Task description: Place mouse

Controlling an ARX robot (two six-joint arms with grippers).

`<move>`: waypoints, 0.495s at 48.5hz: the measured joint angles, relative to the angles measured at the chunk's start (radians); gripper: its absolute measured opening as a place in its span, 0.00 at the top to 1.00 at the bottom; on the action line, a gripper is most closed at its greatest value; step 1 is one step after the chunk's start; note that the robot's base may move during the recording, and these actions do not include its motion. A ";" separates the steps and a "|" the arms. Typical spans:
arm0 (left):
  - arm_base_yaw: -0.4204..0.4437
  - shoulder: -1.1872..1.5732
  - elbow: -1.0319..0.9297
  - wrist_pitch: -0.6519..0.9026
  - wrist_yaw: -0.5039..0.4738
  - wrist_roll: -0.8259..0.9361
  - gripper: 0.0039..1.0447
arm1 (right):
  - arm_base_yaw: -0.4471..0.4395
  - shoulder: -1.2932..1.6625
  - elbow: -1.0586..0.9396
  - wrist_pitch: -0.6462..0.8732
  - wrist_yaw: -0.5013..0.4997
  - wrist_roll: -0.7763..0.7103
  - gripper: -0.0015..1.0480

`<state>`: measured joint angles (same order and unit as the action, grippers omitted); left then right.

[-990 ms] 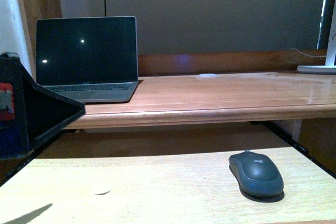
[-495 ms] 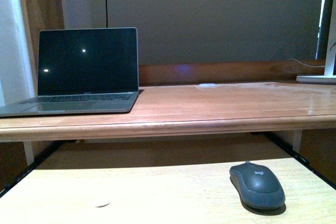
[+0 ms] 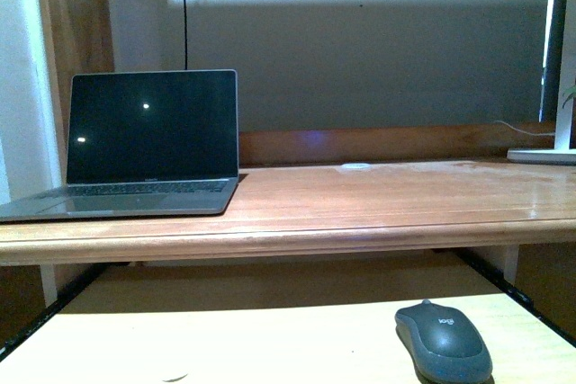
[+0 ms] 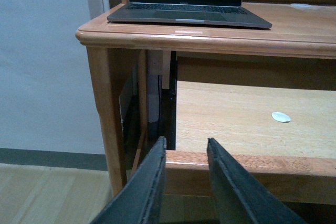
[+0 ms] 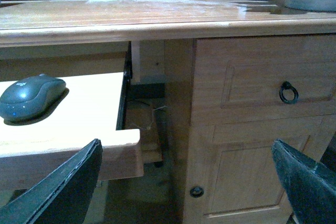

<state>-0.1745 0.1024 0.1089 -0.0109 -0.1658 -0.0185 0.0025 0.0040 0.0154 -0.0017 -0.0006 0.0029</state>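
Note:
The dark grey mouse (image 3: pixel 444 341) lies on the pale pull-out shelf (image 3: pixel 270 348) under the desk, at its right side. It also shows in the right wrist view (image 5: pixel 30 97). My left gripper (image 4: pixel 185 148) is open and empty, low in front of the shelf's front edge near the desk's left leg. My right gripper (image 5: pixel 189 153) is wide open and empty, below and right of the shelf, facing the drawer cabinet. Neither gripper shows in the front view.
An open laptop (image 3: pixel 148 146) with a dark screen stands on the desk top (image 3: pixel 378 195) at the left. A small white disc (image 3: pixel 356 166) lies at the desk's back. Another pale disc (image 4: pixel 281 117) lies on the shelf. A drawer (image 5: pixel 262 85) with a ring pull (image 5: pixel 288 93) is at the right.
The front view has tilted up, so the desk and mouse sit lower in frame. The dark arm part at the left edge earlier has left the view.

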 joint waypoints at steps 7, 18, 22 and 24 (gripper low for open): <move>0.150 -0.026 -0.022 -0.001 0.148 0.007 0.98 | 0.000 0.000 0.000 0.000 0.001 0.000 0.07; 0.168 -0.048 -0.049 0.000 0.163 0.007 0.98 | 0.000 0.000 0.000 0.000 0.000 0.000 0.07; 0.168 -0.054 -0.053 0.000 0.164 0.008 0.98 | 0.000 0.000 0.000 0.000 0.000 0.000 0.07; 0.169 -0.058 -0.058 0.001 0.163 0.008 0.98 | 0.000 0.000 0.000 0.000 0.000 0.000 0.07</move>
<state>-0.0059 0.0444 0.0509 -0.0101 -0.0025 -0.0109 0.0021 0.0040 0.0154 -0.0017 -0.0006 0.0029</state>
